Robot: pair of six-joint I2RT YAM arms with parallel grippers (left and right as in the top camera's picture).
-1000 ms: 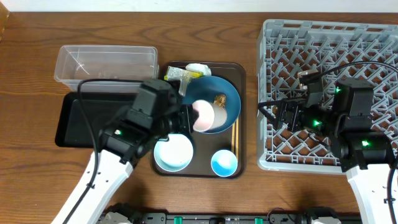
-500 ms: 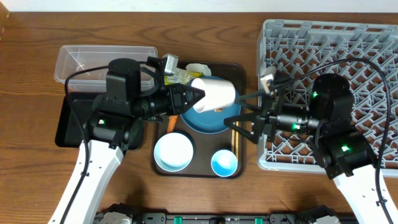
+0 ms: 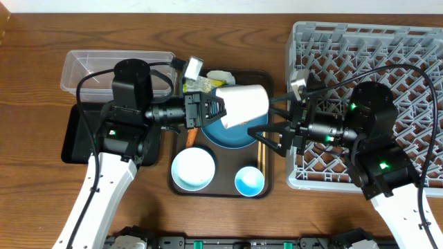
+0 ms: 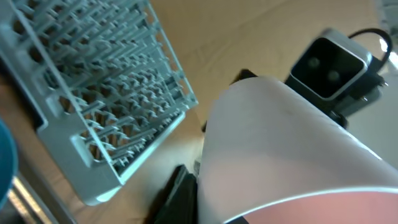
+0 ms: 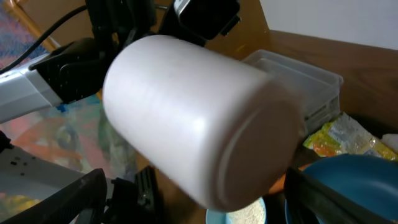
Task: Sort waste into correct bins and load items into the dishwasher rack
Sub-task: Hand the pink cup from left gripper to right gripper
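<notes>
My left gripper (image 3: 216, 109) is shut on the rim of the small pink cup (image 3: 244, 105), holding it on its side above the dark blue dish (image 3: 228, 136). The cup's white base points right toward my right gripper (image 3: 266, 119), which is open, one finger to each side of the base with a gap on both. In the right wrist view the cup (image 5: 193, 118) fills the space ahead of the open fingers (image 5: 62, 199). In the left wrist view the cup (image 4: 280, 143) hides most of my jaws. The grey dishwasher rack (image 3: 374, 55) stands at the right.
The brown serving tray (image 3: 221, 191) also holds the white-and-blue bowl (image 3: 192, 168), the small blue cup (image 3: 249, 181), chopsticks (image 3: 261, 151), a carrot piece (image 3: 190, 137), a yellow-green wrapper (image 3: 197, 84) and white paper (image 3: 220, 75). A clear tub (image 3: 118, 69) and a black tray (image 3: 76, 131) lie at the left.
My left gripper has raised the pink cup off the dish and turned it sideways toward the right. The right arm has swung from the rack to the cup's base.
</notes>
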